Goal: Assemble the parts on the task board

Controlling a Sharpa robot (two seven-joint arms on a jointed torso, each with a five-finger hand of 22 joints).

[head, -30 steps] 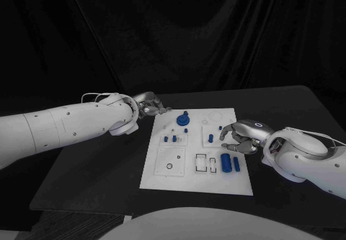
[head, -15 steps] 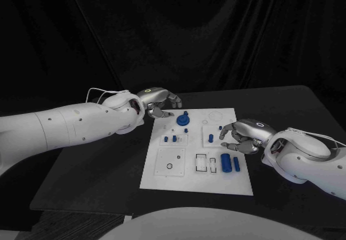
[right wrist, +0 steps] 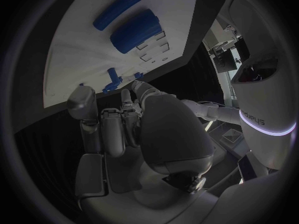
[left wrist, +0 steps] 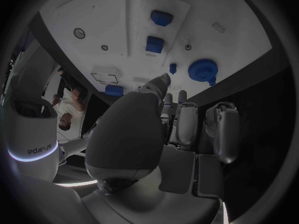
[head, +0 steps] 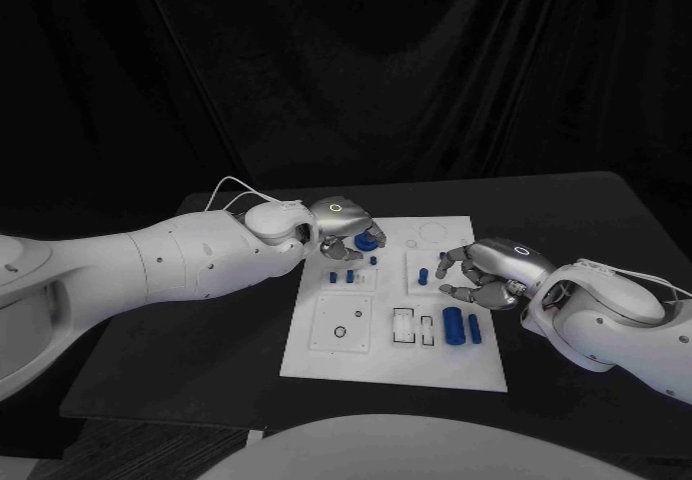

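The white task board [head: 378, 345] lies in the middle of the black table. A round blue part [head: 369, 241] stands near its far edge, and my left hand [head: 340, 224] hovers right at it, fingers stretched toward it and holding nothing. In the left wrist view the fingertips [left wrist: 163, 79] end just short of the round blue part [left wrist: 202, 70] and a small blue peg [left wrist: 172, 67]. My right hand [head: 483, 271] rests at the board's right edge with loosely curled fingers, empty, beside an upright blue peg [head: 421, 277]. Two blue cylinders [head: 453, 325] lie near it, the thicker cylinder [right wrist: 135, 31] also showing from the right wrist.
Two small blue pieces [head: 340, 277] stand in an oblong plate left of the board's middle. Empty slots [head: 411, 326] and a ring hole [head: 339, 332] sit toward the near edge. Black table [head: 188, 360] surrounds the board.
My left hand has swung from beyond the board's far left corner to right over the round blue part. The right hand has barely moved.
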